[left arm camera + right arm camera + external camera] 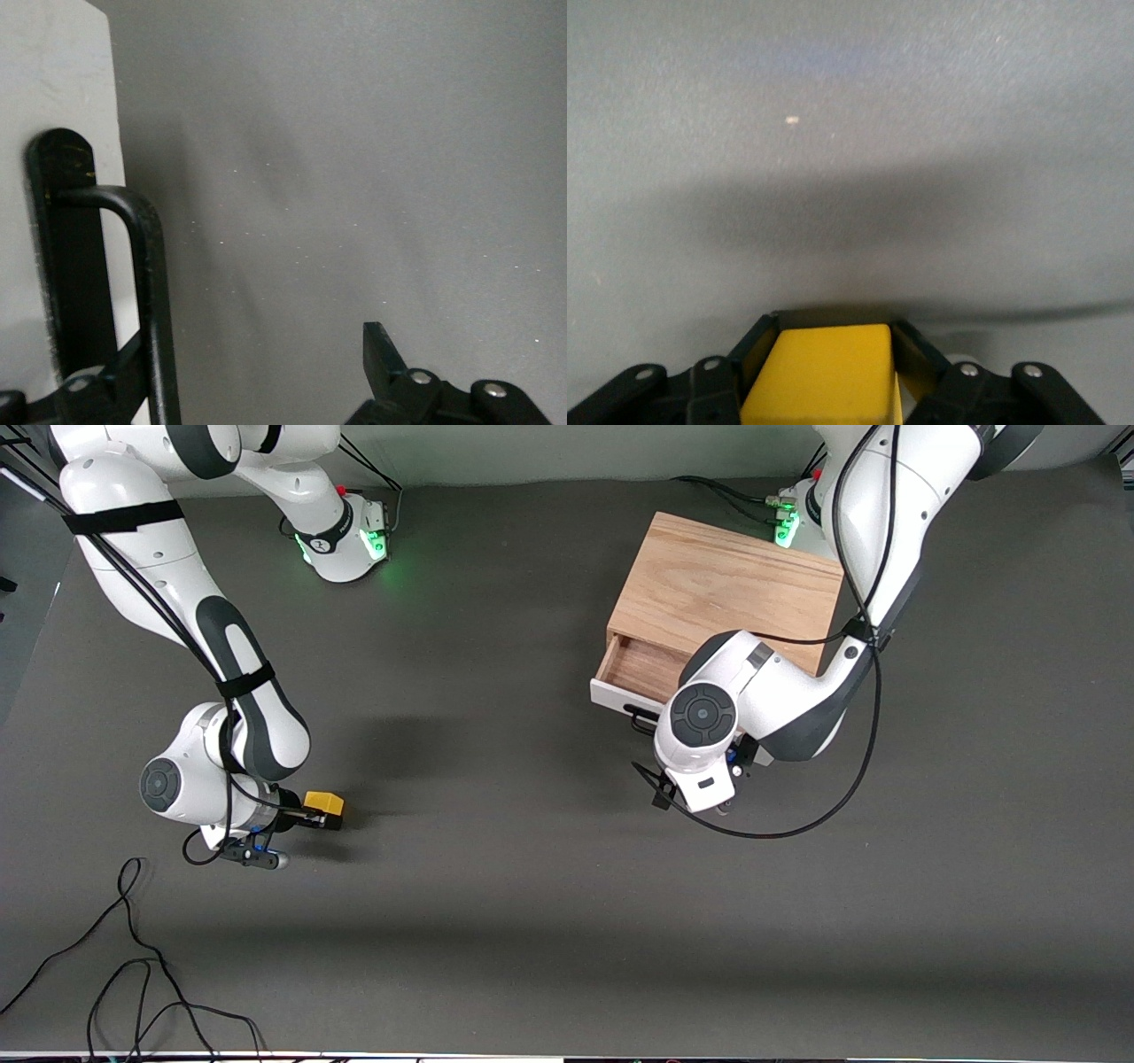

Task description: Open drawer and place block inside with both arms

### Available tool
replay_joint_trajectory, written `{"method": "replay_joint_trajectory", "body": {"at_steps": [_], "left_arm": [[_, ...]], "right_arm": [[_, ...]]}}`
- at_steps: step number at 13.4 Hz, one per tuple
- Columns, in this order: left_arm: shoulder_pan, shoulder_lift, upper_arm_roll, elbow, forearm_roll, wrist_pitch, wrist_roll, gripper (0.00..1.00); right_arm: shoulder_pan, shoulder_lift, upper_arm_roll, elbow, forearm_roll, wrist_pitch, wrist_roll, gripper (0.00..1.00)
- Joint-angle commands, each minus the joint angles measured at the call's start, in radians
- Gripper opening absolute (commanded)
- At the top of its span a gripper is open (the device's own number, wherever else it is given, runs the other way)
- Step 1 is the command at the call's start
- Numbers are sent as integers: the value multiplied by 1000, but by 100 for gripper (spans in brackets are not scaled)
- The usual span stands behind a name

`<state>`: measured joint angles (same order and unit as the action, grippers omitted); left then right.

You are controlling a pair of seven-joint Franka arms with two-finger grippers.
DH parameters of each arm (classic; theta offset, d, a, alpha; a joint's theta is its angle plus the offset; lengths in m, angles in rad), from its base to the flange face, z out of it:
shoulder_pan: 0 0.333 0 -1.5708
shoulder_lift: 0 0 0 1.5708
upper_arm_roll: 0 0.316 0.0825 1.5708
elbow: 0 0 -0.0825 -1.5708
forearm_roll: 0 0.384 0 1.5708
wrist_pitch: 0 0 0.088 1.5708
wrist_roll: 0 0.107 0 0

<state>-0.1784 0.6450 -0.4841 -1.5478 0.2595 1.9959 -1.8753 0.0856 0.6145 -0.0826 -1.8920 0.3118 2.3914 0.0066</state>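
The light oak box [726,589] stands toward the left arm's end of the table. Its drawer [640,666] is pulled partly out, the white front panel [613,698] facing the front camera. In the left wrist view my left gripper [257,354] is open, with the black handle [149,283] of the panel [53,88] between its fingers [383,352]. In the front view its wrist [700,717] partly hides the gripper. My right gripper [317,817] is shut on the yellow block [324,803] low over the table at the right arm's end. The block also shows in the right wrist view [824,376].
Loose black cables [133,974] lie on the grey mat near the front camera at the right arm's end. The left arm's cable [797,819] loops out over the table beside its wrist.
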Motion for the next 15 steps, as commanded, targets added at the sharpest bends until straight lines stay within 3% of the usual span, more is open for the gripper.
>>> {"method": "replay_joint_trajectory", "body": {"at_steps": [1, 7, 9, 15], "left_arm": [[-21, 57, 4, 115, 30, 33, -31, 100], [-49, 64, 47, 129, 35, 95, -31, 100], [-73, 65, 73, 130, 35, 121, -31, 100], [-99, 61, 104, 164, 37, 159, -27, 100]], "right_arm": [[8, -19, 0, 33, 21, -107, 0, 0], [8, -149, -2, 175, 1, -401, 3, 0], [8, -195, -2, 246, -45, -512, 9, 0], [14, -329, 0, 373, -95, -693, 4, 0]]}}
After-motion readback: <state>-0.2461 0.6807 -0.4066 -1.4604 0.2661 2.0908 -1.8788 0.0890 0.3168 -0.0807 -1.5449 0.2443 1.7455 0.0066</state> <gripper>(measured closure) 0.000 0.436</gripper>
